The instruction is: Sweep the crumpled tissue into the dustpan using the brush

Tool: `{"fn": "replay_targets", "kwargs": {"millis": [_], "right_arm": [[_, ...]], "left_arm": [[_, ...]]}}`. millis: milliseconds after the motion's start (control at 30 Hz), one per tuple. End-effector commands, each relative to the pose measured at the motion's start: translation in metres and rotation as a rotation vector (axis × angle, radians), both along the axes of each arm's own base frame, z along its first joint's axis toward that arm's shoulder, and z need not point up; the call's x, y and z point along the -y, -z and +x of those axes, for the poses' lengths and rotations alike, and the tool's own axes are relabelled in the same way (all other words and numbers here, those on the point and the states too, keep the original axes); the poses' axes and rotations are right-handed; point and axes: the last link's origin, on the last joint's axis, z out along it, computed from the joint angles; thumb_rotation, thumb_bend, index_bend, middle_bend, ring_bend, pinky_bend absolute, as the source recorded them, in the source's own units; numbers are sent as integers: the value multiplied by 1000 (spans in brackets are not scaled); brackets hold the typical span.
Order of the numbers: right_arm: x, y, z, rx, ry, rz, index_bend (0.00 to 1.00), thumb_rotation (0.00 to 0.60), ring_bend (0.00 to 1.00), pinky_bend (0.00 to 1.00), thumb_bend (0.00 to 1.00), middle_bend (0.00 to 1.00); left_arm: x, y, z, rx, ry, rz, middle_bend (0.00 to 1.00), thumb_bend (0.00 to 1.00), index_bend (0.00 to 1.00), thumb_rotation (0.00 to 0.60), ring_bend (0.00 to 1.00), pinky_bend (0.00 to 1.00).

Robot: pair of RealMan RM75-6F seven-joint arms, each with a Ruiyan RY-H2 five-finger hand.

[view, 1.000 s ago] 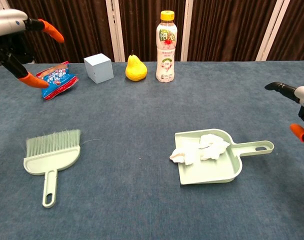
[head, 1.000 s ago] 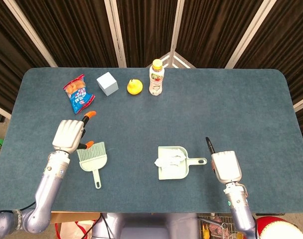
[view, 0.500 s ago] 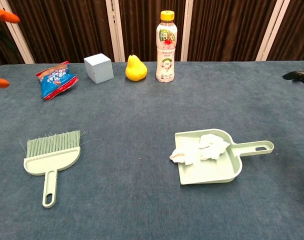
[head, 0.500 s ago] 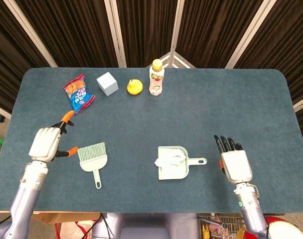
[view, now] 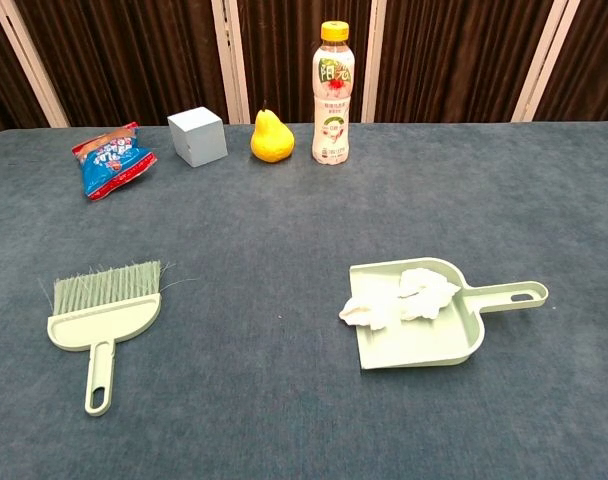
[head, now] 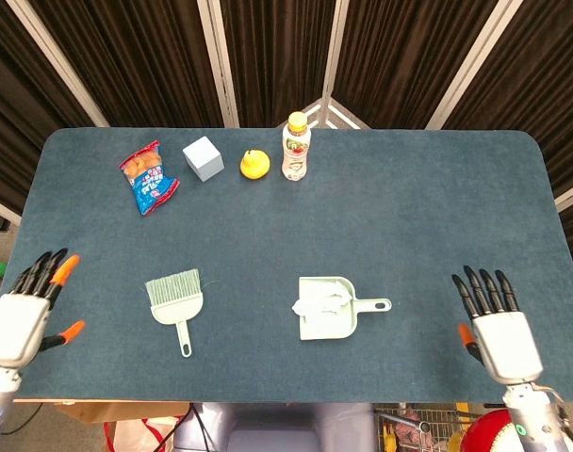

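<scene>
You have pulled both arms back toward the near table edge since half a second ago. Your left hand point(head: 18, 318) now sits at the near left corner with its fingers spread and nothing in them, well left of the brush point(head: 176, 300), which lies flat where it was. Your right hand point(head: 497, 331) is likewise spread and empty, well right of the dustpan point(head: 329, 322). The crumpled tissue point(head: 319, 302) rests inside the dustpan, partly over its open lip on the side away from your right hand. Neither hand shows in the chest view any more. The blue table point(head: 409, 207) is otherwise unchanged.
</scene>
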Motion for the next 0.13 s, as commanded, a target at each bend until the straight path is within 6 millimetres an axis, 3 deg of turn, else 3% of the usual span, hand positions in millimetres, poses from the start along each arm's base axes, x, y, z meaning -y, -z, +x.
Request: {"fn": "replay_targets", "kwargs": {"millis": [33, 133], "right_arm": [[-16, -13, -17, -6, 7, -12, 0, 600, 0, 0, 413, 0], [-14, -17, -20, 1, 6, -25, 0, 600, 0, 0, 412, 0]], "left_arm": [[18, 1, -14, -23, -28, -9, 0, 0, 0, 600, 0, 154], [20, -3, -16, -7, -27, 18, 0, 0, 0, 600, 0, 154]]}}
